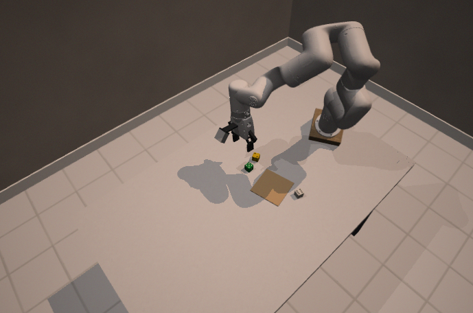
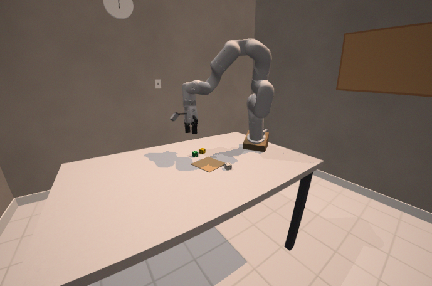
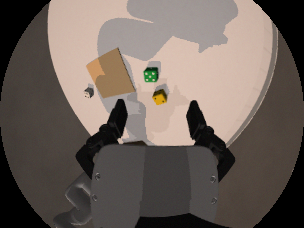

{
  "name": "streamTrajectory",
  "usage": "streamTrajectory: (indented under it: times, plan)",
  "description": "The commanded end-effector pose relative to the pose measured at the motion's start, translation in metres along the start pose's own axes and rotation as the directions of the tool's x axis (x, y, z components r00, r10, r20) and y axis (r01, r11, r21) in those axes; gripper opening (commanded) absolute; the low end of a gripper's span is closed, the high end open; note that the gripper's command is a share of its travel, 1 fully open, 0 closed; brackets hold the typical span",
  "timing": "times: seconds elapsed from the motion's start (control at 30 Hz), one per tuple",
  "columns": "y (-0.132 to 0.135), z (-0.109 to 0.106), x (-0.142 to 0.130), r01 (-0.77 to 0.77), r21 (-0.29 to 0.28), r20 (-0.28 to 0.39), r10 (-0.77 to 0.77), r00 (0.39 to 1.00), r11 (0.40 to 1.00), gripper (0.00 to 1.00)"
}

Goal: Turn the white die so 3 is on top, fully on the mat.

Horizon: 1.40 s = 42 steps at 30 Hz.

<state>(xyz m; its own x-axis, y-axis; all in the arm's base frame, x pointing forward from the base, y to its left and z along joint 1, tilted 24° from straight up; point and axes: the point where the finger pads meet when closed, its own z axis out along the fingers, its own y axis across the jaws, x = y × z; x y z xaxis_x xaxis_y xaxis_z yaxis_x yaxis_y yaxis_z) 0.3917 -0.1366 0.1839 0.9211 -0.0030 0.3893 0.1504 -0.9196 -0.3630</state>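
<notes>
A white die (image 1: 298, 193) (image 2: 228, 166) (image 3: 88, 92) lies on the table just beside the mat, off it; its pips are too small to read surely. The tan mat (image 1: 266, 181) (image 2: 204, 162) (image 3: 116, 80) lies flat on the table, partly in shadow. A green die (image 1: 248, 167) (image 2: 194, 153) (image 3: 151, 75) and a yellow die (image 1: 255, 156) (image 2: 202, 150) (image 3: 159, 97) lie close together on the other side of the mat, apart from each other. My gripper (image 1: 242, 143) (image 2: 190, 128) (image 3: 157, 107) is open and empty, high above the table, on the side of the green and yellow dice, away from the white die.
The arm's wooden base block (image 1: 325, 139) (image 2: 255, 147) stands at the back of the table (image 1: 192, 250) (image 2: 128, 202). The arm's shadows fall across the table and part of the mat. The nearest long table edge runs beyond the white die.
</notes>
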Motion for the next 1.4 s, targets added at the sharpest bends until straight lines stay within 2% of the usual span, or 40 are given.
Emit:
streamTrajectory:
  times: [0.0,0.47,0.53,0.73,1.37]
  plan:
    - [-0.004,-0.006,-0.014,0.011,-0.075,0.028,-0.009,1.000,0.997,1.00]
    - [-0.004,-0.006,-0.014,0.011,-0.075,0.028,-0.009,1.000,0.997,1.00]
    - [-0.006,-0.010,-0.023,0.021,-0.126,0.045,-0.015,0.999,0.992,1.00]
    - [-0.007,-0.012,-0.029,0.029,-0.160,0.054,-0.020,0.998,0.987,1.00]
    - [-0.007,-0.012,-0.029,0.029,-0.160,0.054,-0.020,0.998,0.987,1.00]
